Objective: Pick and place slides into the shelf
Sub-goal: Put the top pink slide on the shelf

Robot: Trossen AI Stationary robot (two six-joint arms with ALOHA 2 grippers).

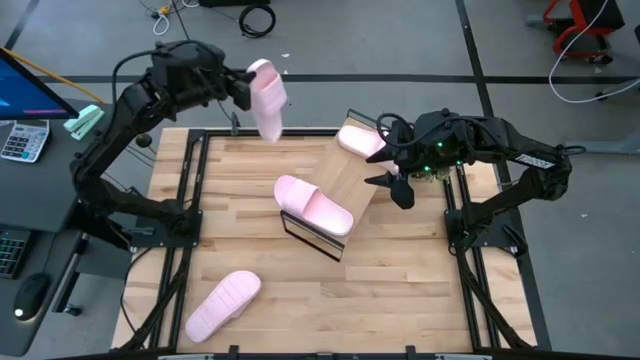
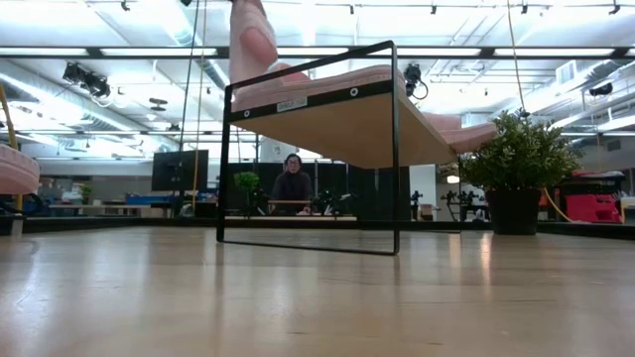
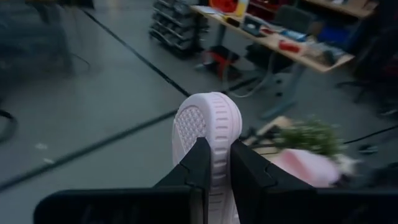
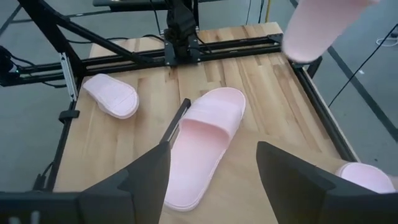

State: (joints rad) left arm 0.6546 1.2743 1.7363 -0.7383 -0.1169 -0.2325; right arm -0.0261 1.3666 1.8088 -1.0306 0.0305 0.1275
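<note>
- Left gripper [image 1: 243, 88] raised at the worktop's [image 1: 250, 200] 12 o'clock edge, jaws clamped on a pink slide [image 1: 268, 98] hanging heel-down, long axis near vertical.
- Shelf [image 1: 345, 175] at about 4 o'clock from the held slide, board running diagonally, roughly 1 to 7 o'clock.
- Second slide [image 1: 313, 205] already on the board's near end, third slide [image 1: 360, 139] at its far end; free board only in the middle strip between them.
- Fourth slide [image 1: 222, 304] flat on the worktop at 7 o'clock, well apart from the shelf.
- Right gripper [image 1: 396, 182] just beside the shelf's 3 o'clock side, jaws apart, empty; nearer the shelf, but the load sits in the left.
- Likely need: swing toward 4 o'clock and lay the slide flat.
</note>
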